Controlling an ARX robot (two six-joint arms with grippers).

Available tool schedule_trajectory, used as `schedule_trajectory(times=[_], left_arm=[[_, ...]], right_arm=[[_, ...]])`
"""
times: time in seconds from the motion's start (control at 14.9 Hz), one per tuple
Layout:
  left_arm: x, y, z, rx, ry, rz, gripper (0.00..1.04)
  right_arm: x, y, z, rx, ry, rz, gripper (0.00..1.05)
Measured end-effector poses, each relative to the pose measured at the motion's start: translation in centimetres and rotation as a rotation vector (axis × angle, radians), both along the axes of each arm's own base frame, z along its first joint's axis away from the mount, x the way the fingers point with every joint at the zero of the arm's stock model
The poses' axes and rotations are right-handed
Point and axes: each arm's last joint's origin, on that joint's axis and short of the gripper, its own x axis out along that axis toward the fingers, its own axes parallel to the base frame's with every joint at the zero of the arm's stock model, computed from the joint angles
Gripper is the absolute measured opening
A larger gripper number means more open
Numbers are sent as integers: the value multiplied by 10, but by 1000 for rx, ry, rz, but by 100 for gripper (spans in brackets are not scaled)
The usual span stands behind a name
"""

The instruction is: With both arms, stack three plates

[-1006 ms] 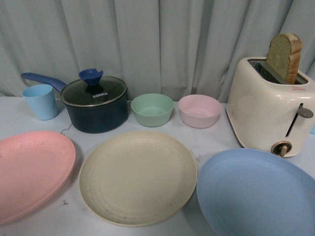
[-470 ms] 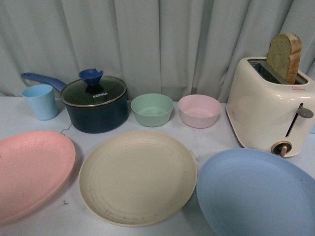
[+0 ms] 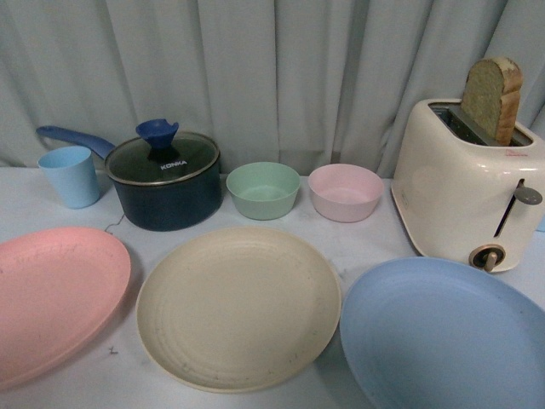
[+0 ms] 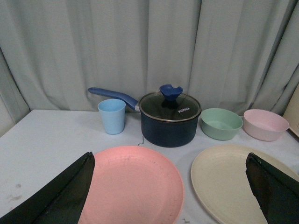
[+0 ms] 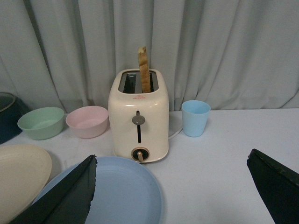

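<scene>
While neither arm shows in the front view, the three plates lie flat and unstacked in a row along the near side of the pale table (image 3: 366,247). The pink plate (image 3: 55,298) is at the left, the cream plate (image 3: 238,307) in the middle and the light blue plate (image 3: 443,336) at the right. Each rim sits just beside the next, and I cannot tell whether the cream and blue rims touch. Behind them, in front of the grey curtain (image 3: 255,77), stand a blue cup (image 3: 70,176), a dark saucepan (image 3: 166,183) with a glass lid, a green bowl (image 3: 263,189) and a pink bowl (image 3: 345,192). At the right end is a cream toaster (image 3: 464,192) with a bread slice (image 3: 492,98) upright in its slot. Seen from its wrist, the left gripper (image 4: 169,157) has its black fingers (image 4: 65,191) spread wide and holds nothing, with the pink plate lying below between them. The right gripper (image 5: 173,156) is likewise spread wide and empty, above the table near the light blue plate, which lies in front of the toaster. A second blue cup (image 5: 195,117) stands just beside the toaster, on the side away from the bowls.
</scene>
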Motion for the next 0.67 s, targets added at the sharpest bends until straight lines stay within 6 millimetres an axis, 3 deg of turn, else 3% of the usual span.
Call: schedule_trajectory(times=[0.67], left_arm=[[0, 0, 0, 0, 0, 0, 98]], right_arm=[[0, 0, 0, 0, 0, 0, 98]])
